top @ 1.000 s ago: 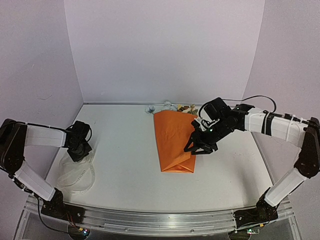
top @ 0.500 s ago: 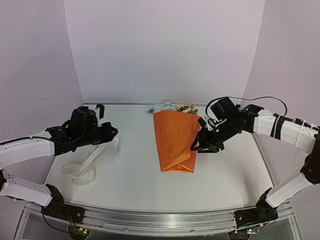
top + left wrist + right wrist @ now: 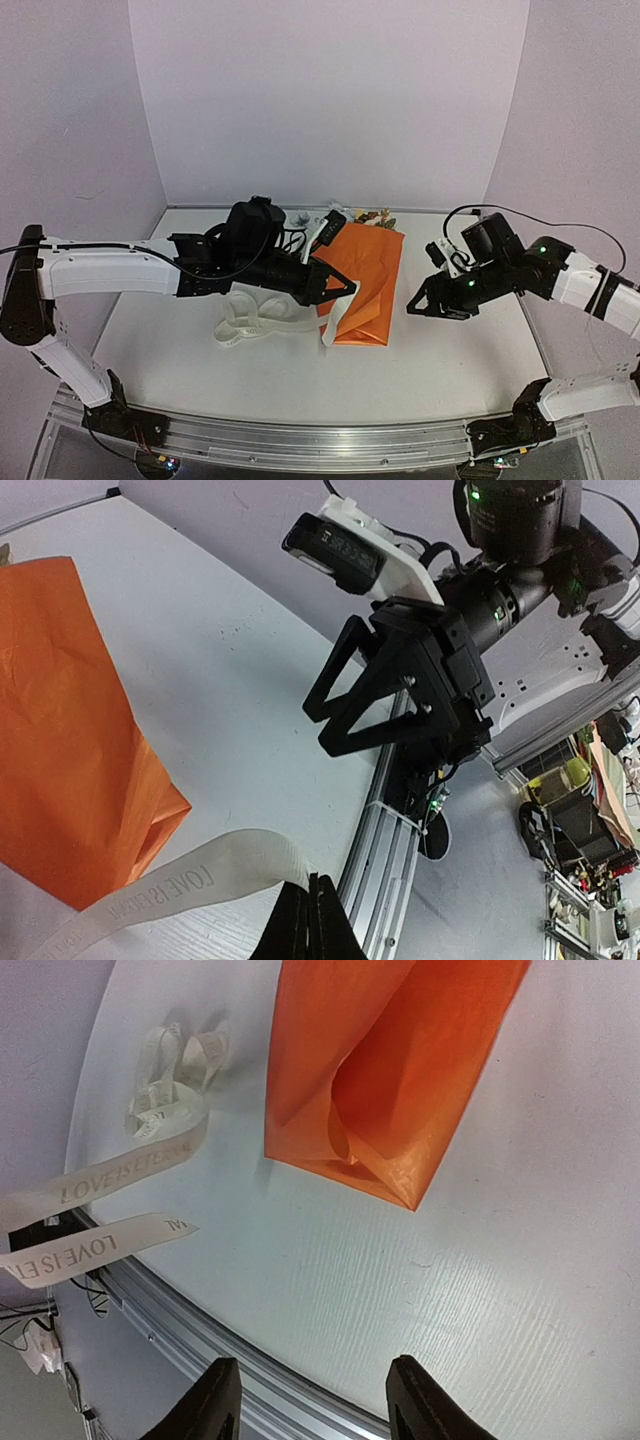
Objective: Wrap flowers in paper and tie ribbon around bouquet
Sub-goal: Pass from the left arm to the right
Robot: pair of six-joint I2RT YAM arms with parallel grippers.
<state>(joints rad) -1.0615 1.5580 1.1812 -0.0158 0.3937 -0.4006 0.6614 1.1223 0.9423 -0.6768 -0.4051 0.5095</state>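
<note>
Ribbon (image 3: 190, 885) is pinched in our left claw (image 3: 350, 289), fully closed, over the left edge of the orange bouquet (image 3: 372, 270) at the centre of the tabletop (image 3: 450, 370). We see our right claw (image 3: 412, 305), right of it, half open and empty.

The ribbon (image 3: 255, 322) lies left of the bouquet (image 3: 365, 280) on the table (image 3: 450, 360).

white arm links (image 3: 110, 270), black joints (image 3: 22, 300), black fingers (image 3: 215, 1405)

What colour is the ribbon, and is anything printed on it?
Cream-white ribbon with small grey lettering reading "LOVE IS ETERNAL"; clearest in the right wrist view.
</note>
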